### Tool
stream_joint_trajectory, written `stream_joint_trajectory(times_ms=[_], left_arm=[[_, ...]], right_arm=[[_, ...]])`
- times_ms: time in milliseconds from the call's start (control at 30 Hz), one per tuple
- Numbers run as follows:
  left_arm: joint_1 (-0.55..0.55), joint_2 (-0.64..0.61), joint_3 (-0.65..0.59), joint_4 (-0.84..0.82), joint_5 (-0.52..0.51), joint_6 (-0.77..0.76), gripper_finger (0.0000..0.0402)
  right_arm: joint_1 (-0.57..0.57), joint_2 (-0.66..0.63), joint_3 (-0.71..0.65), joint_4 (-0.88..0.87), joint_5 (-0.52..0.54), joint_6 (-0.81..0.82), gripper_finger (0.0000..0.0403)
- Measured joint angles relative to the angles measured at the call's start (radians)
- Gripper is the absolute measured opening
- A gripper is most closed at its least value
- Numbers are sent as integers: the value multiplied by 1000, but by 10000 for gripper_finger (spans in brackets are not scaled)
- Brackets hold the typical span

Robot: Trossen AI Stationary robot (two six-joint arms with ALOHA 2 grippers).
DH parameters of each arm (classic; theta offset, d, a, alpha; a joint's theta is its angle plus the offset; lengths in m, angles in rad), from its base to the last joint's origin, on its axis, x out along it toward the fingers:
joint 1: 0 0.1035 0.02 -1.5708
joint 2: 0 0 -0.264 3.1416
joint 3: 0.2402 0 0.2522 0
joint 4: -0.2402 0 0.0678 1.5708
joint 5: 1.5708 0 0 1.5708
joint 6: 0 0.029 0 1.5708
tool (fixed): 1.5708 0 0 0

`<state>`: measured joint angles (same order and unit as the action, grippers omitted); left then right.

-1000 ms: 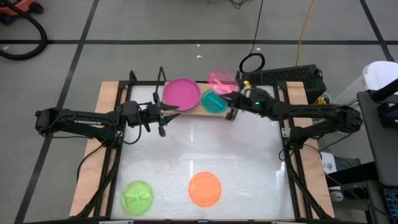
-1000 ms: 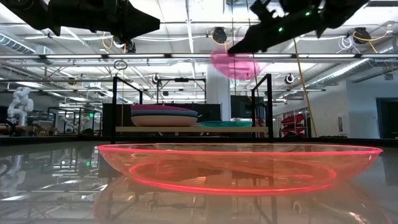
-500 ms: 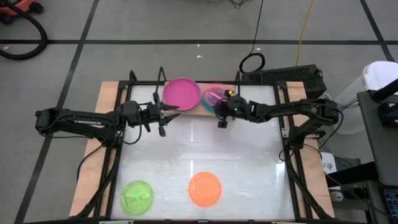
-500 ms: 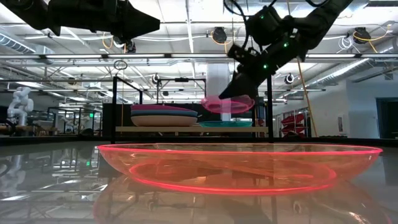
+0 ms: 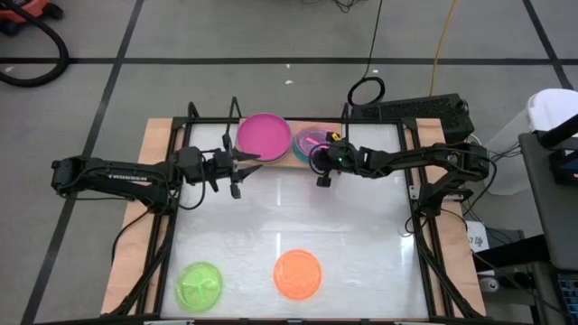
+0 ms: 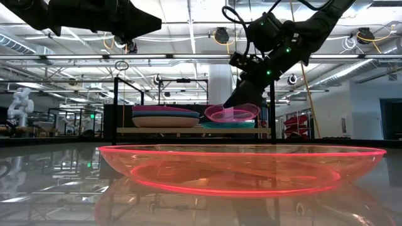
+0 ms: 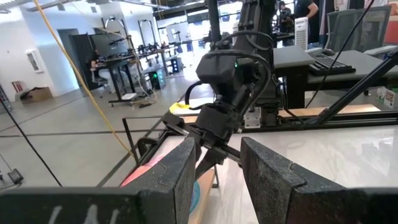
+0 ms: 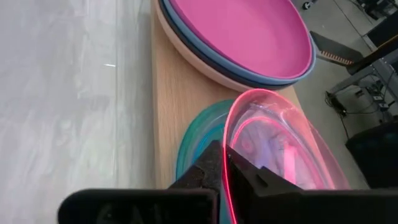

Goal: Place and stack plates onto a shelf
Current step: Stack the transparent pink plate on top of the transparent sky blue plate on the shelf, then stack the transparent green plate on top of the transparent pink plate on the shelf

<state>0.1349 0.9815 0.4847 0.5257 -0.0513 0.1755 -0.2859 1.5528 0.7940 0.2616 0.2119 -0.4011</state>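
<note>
Right wrist view: the right gripper (image 8: 225, 167) has its fingers clamped on the near rim of the translucent pink plate (image 8: 280, 146), tilted just above the cyan plate (image 8: 198, 140) on the shelf (image 8: 171, 106). Beyond the fingers sits the magenta-topped stack (image 8: 239, 34). The left gripper (image 5: 237, 169) hovers beside the shelf, fingers apart, holding nothing.

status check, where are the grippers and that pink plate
Right gripper shut on pink plate, tilted over cyan plate on shelf. Left gripper open, beside magenta stack. Nothing blocking.
</note>
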Motion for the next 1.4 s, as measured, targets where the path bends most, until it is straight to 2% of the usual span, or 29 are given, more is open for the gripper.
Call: stream_joint_trajectory(times_ms=[467,700,867,967,1100,1233,1300,1400], left_arm=[[0,0,0,-1,0,-6,136],[-26,0,0,-48,0,-56,136],[-107,0,12,-106,0,-78,136],[-176,0,67,-195,-15,-85,136],[-259,9,163,-431,-90,-97,136],[-297,42,249,-653,-104,-166,136],[-307,71,280,-737,-87,-207,136],[-308,125,302,-843,18,-275,136]], right_arm=[[19,-26,0,55,-32,30,107],[98,-166,-1,131,-36,34,118],[172,-289,-1,125,-112,52,118],[221,-330,-1,122,-111,65,118],[279,-352,-1,117,-111,66,118],[319,-351,-1,94,-111,60,118],[334,-352,-1,82,-110,59,118],[353,-352,-1,49,-110,59,118]])
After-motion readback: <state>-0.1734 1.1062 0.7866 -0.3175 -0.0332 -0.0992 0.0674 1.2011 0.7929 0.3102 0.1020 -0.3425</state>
